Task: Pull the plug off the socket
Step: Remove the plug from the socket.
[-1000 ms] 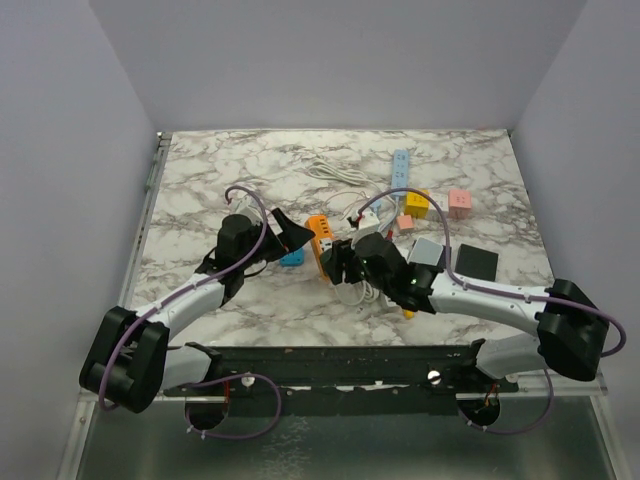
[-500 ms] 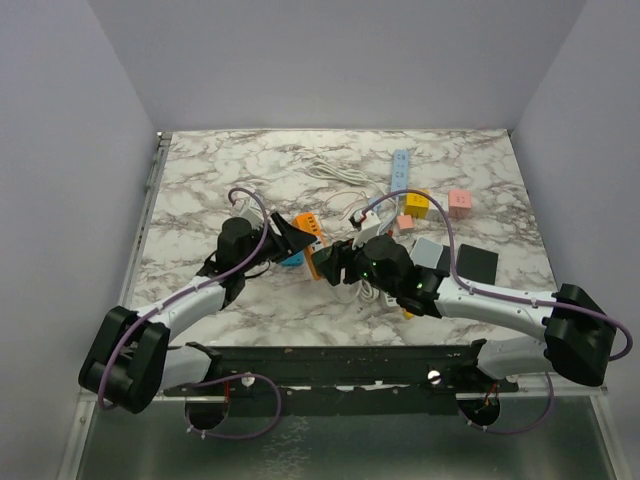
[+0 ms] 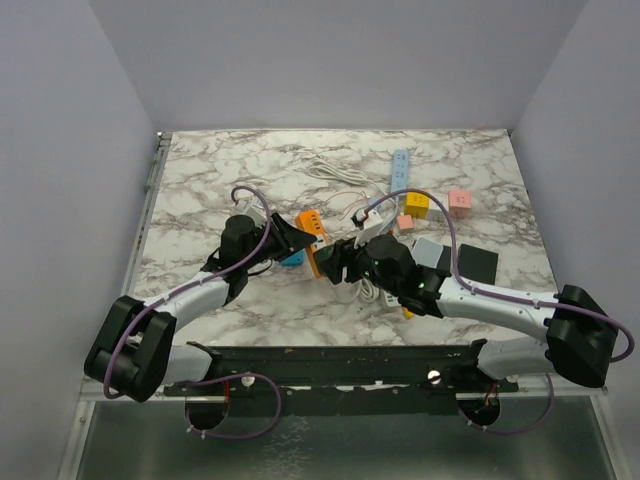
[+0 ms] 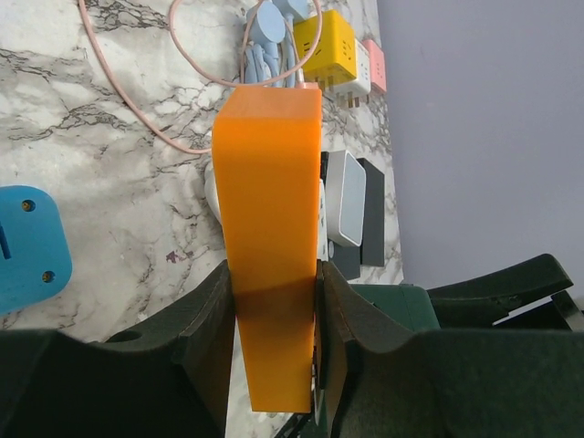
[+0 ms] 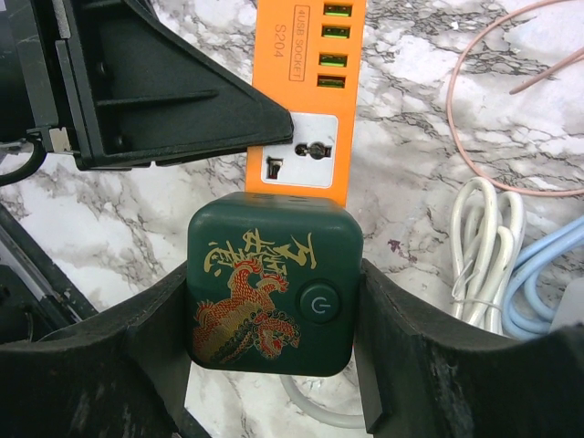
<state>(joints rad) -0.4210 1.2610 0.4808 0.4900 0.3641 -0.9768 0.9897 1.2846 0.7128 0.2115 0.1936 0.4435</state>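
The power strip (image 5: 306, 55) is orange with green USB ports. The plug (image 5: 272, 283) is dark green with a gold-and-red dragon. The table (image 3: 250, 170) is grey-veined white marble. In the left wrist view, a blue block (image 4: 27, 246) lies at the strip's nine o'clock.

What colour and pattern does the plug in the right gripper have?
The plug is dark green with a gold-and-red dragon; right wrist view shows it best.

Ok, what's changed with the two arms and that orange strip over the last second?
The left claw went from wide open to closed on the sides of the orange power strip, which shifted slightly toward the left arm. The right claw edged the same way and stayed clamped on the green plug, still against the strip's end. Everything else lies as before.
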